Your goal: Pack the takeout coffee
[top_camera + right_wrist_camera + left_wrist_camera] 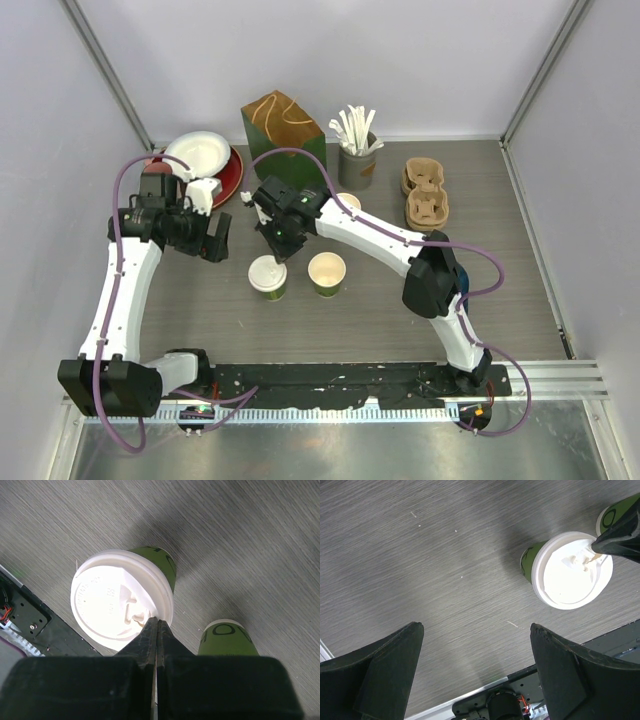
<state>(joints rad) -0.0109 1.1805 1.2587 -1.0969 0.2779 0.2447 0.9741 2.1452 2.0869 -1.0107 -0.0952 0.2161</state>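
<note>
A green takeout coffee cup with a white lid [268, 278] [572, 570] [122, 600] stands upright at the table's middle. Another green cup [327, 273] [227, 637] stands right of it, lidless, its cream inside showing. A third cup [348, 203] peeks out behind the right arm. My right gripper [278, 252] [157, 622] is shut with nothing between its fingers. Its tips point down over the lid's rim by the sip hole; contact cannot be told. My left gripper [215, 243] [477, 630] hangs wide open left of the lidded cup, holding nothing.
A green paper bag with a brown top [282, 125] stands at the back. Right of it are a grey holder of white paper-wrapped straws and stacked cardboard cup carriers [425, 195]. A red plate with a white bowl [205, 160] sits back left. A black rail [350, 380] lines the near edge.
</note>
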